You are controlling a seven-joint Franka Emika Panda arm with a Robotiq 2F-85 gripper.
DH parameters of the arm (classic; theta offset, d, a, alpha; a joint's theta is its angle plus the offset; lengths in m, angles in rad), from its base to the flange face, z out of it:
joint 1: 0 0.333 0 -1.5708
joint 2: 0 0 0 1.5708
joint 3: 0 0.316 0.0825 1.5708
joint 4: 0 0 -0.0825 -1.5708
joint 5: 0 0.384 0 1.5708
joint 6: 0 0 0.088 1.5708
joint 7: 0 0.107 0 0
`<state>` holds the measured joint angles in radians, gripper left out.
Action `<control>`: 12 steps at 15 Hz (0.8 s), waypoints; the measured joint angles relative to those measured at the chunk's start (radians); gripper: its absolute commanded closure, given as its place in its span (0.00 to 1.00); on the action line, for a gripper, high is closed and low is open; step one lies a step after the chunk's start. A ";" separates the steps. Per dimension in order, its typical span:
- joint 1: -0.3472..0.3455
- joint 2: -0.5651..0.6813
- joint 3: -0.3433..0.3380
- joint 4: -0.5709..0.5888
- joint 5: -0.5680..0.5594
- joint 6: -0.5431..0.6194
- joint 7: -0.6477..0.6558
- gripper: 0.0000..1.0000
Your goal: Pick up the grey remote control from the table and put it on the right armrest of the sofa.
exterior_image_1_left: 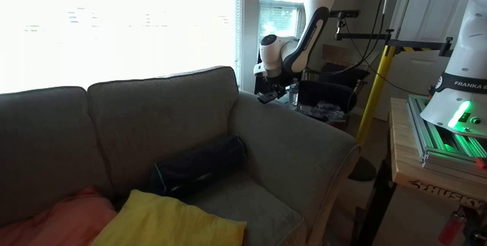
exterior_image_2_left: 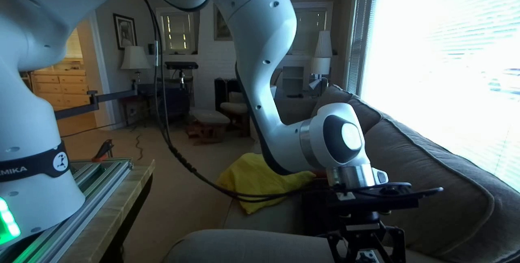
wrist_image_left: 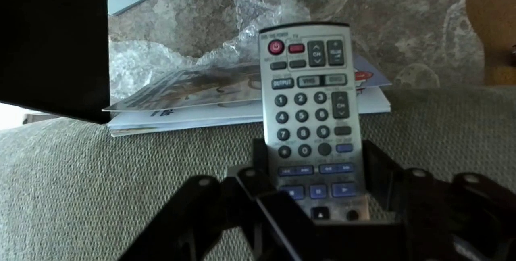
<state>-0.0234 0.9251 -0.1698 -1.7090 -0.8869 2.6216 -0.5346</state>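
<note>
The grey remote control (wrist_image_left: 310,120) is held face up between the two black fingers (wrist_image_left: 379,168) of my gripper (wrist_image_left: 315,158), one finger along each long side. In an exterior view the remote control (exterior_image_1_left: 267,97) sticks out from the gripper (exterior_image_1_left: 275,91) just over the rear part of the right armrest (exterior_image_1_left: 300,135) of the sofa (exterior_image_1_left: 163,120). Grey-olive armrest cloth (wrist_image_left: 161,180) lies beneath the jaws in the wrist view; whether the remote touches it, I cannot tell. The table (wrist_image_left: 403,19) shows a mottled top beyond the armrest.
Magazines (wrist_image_left: 201,95) and clear plastic wrap (wrist_image_left: 258,15) lie on the table against the armrest. A water bottle (exterior_image_1_left: 293,94) stands close beside the gripper. A black panel (wrist_image_left: 52,39) rises at the wrist view's left. The backrest (exterior_image_1_left: 167,116) is near the wrist.
</note>
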 measured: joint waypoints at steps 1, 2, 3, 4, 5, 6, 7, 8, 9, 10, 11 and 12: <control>-0.019 0.011 0.011 0.012 0.000 0.000 -0.013 0.66; -0.039 0.019 0.024 0.022 0.002 0.000 -0.024 0.66; -0.058 0.025 0.039 0.031 0.003 0.000 -0.031 0.66; -0.076 0.029 0.054 0.038 0.005 0.001 -0.037 0.66; -0.093 0.031 0.069 0.044 0.009 0.001 -0.043 0.66; -0.107 0.032 0.084 0.048 0.012 0.001 -0.048 0.66; -0.120 0.032 0.097 0.052 0.015 0.001 -0.053 0.66; -0.130 0.032 0.108 0.054 0.020 0.001 -0.058 0.66; -0.138 0.032 0.118 0.056 0.024 0.001 -0.064 0.66; -0.144 0.033 0.127 0.059 0.030 0.001 -0.069 0.66; -0.148 0.033 0.133 0.061 0.039 0.001 -0.075 0.66; -0.151 0.034 0.139 0.064 0.047 0.001 -0.084 0.66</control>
<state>-0.1743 0.9593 -0.0307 -1.6451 -0.8395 2.6226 -0.6182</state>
